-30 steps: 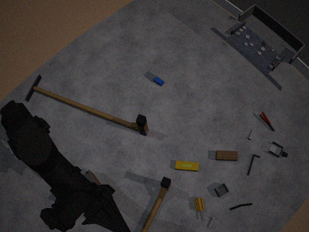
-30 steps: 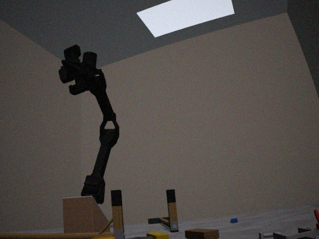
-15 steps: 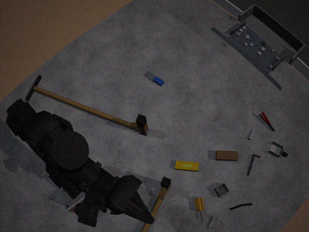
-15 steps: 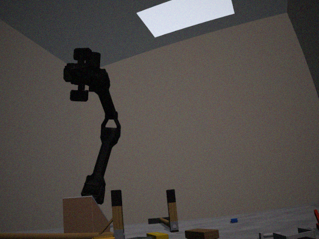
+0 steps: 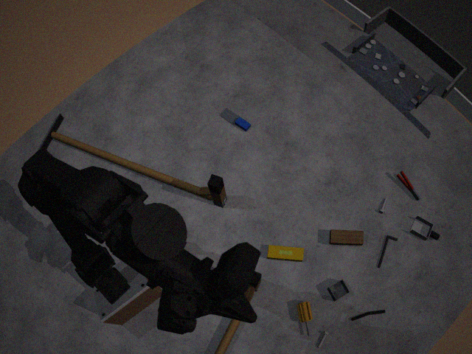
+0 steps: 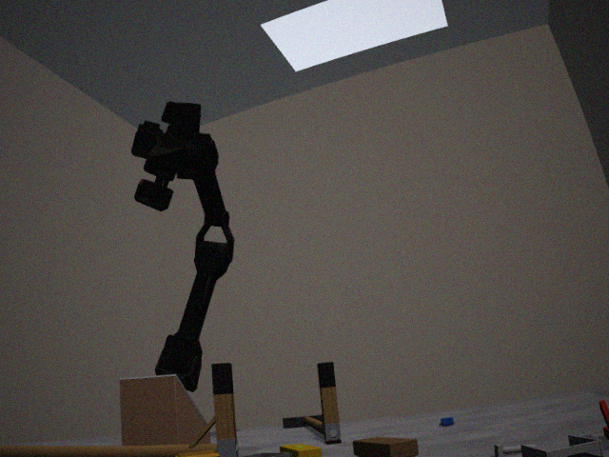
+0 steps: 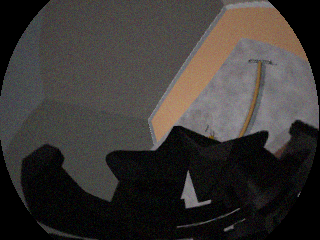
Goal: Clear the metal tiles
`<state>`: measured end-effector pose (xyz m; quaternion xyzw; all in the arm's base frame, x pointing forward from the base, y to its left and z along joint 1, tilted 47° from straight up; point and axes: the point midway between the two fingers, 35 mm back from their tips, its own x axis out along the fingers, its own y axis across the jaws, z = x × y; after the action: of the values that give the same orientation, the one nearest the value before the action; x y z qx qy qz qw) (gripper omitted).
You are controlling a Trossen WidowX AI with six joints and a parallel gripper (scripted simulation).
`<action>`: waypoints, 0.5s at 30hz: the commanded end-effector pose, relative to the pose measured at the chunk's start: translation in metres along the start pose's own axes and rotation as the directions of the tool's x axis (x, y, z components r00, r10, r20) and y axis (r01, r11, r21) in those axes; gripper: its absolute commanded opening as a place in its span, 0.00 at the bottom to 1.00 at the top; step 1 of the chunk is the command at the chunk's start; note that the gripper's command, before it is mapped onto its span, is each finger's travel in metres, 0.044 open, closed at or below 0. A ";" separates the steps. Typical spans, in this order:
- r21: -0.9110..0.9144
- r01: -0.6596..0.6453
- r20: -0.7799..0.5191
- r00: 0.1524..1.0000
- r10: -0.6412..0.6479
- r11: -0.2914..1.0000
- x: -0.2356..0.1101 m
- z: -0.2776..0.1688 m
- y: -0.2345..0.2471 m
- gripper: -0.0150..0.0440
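Observation:
The steel bench plate lies at the table's far right corner with several pale metal tiles on it. The dark-walled catch box stands at its far end. A long wooden-handled scraper lies on the table at left, with its black head at the far left; its head also shows in the exterior view. A second long handle is partly hidden under my arm. My gripper is shut and empty, high in the air above the base; the wrist view shows the fingers together.
Small items lie scattered at right and front: a blue block, a yellow block, a brown block, red sticks, an L-shaped key, small open boxes and a yellow-handled tool. My base stands on a wooden block.

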<state>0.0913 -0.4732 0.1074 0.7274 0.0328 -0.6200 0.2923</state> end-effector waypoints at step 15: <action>-0.402 0.091 -0.150 0.975 -0.164 0.911 0.029 -0.058 -0.028 0.25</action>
<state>0.1298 -0.4402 0.0803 0.7081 0.1958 -0.5674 0.3718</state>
